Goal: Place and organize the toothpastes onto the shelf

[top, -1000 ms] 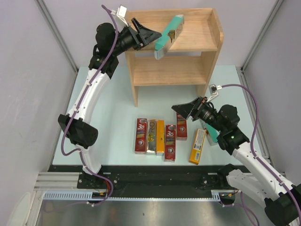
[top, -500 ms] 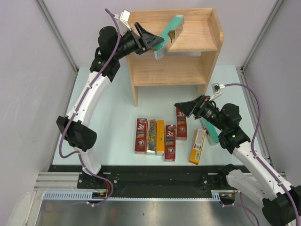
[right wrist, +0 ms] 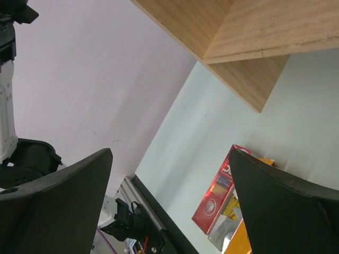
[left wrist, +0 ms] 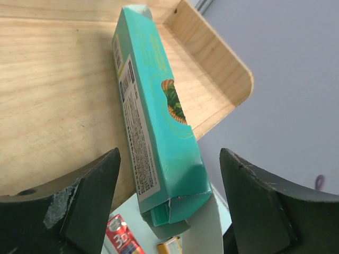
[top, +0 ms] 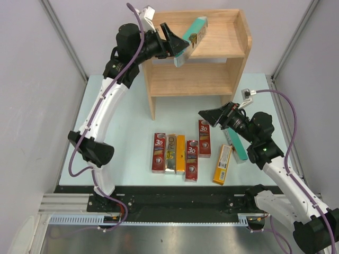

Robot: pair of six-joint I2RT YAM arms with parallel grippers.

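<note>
Nearest the arm bases, seven slim cardboard toothpaste cartons lie flat on the pale mint counter (top: 122,132). At the left, a red "3D" carton (top: 158,153), a silver carton (top: 170,153) and an orange carton (top: 180,154) lie side by side with their long edges together. A second red carton (top: 192,160) sits just beside the orange one, set slightly nearer. A third red carton (top: 204,138) lies just beyond it to the right. Further right, an orange-yellow carton (top: 223,164) lies at a slant. A teal-green carton (top: 238,149) lies next to it, partly hidden under the right arm.

The right end effector (top: 209,116) hovers above the counter between the third red carton and the shelf. Its black fingers (right wrist: 58,201) are spread wide with nothing between them. The right wrist view shows the counter and a red carton below, among other things.

Beyond stands the light wooden two-tier shelf (top: 238,69). On its top tier a second teal-green carton (top: 193,36) rests diagonally. Its far end points toward the back right corner and its near end juts out past the front edge.

The left end effector (top: 180,47) reaches in from the left at that overhanging end. In the left wrist view its fingers (left wrist: 79,201) stand on either side of the carton (left wrist: 153,106). A gap shows on each side, so the end effector is open and grips nothing.
</note>
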